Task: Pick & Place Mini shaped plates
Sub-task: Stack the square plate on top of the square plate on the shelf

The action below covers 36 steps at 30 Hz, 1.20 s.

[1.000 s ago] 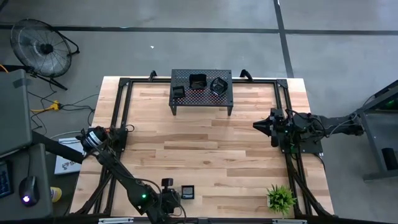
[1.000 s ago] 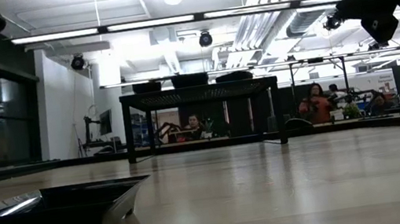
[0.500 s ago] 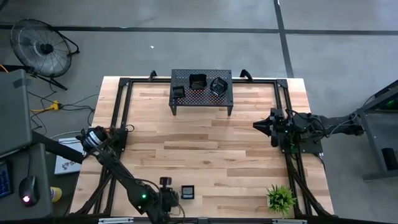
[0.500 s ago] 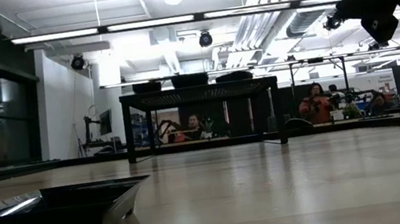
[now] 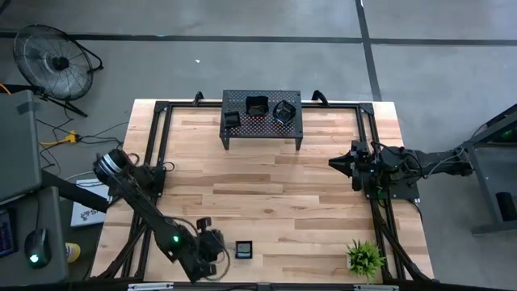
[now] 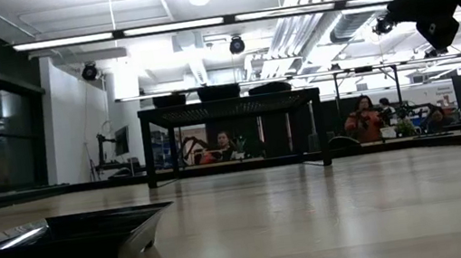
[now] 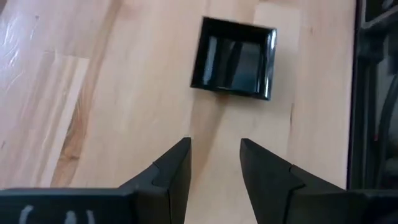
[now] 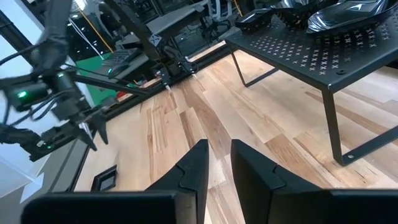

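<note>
One small square black plate lies flat on its base on the wooden table, close to the near edge. My left gripper hovers just left of it, tipped down, open, with nothing between its fingers. Three more mini plates rest on top of the black perforated stand at the far edge. My right gripper waits at the table's right side, raised and pointing left, its fingers a little apart around nothing.
A black frame rail runs around the tabletop. A small green plant stands at the near right corner. Bare wood lies between the stand and the near plate. People sit in the room beyond the table.
My left gripper has drawn back from the square plate toward the table's left edge, rising slightly and rolling about its own axis. Its fingers have stayed the same distance apart. The plate has not moved.
</note>
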{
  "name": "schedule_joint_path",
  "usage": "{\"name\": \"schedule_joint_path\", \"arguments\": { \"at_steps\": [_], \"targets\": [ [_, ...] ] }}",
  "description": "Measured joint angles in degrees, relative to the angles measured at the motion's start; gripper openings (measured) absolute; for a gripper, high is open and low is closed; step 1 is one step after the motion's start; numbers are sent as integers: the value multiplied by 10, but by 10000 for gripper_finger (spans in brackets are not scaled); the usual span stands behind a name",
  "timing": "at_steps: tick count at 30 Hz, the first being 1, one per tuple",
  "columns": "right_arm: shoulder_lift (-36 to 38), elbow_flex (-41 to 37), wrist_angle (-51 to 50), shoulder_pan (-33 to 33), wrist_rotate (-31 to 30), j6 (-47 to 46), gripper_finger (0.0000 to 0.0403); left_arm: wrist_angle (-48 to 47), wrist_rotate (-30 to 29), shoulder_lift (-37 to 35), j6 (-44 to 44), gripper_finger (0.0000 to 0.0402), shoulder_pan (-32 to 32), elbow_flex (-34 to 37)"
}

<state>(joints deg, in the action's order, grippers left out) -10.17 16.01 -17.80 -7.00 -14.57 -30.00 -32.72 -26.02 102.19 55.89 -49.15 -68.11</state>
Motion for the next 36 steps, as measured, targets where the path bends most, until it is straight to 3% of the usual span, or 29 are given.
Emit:
{"name": "schedule_joint_path", "arguments": {
  "at_steps": [3, 7, 11, 21, 36],
  "targets": [
    [0, 0, 0, 0, 0, 0, 63, 121, -12, -56, 13, 133, -1, 98],
    [0, 0, 0, 0, 0, 0, 63, 407, -26, -112, 27, 133, -5, 236],
    [0, 0, 0, 0, 0, 0, 64, 564, -26, -111, 87, 133, -5, 306],
    [0, 0, 0, 0, 0, 0, 63, 568, -35, -66, 266, 133, -4, 295],
    [0, 0, -2, 0, 0, 0, 64, 570, -54, 21, 419, 133, 0, 250]
  ]
}}
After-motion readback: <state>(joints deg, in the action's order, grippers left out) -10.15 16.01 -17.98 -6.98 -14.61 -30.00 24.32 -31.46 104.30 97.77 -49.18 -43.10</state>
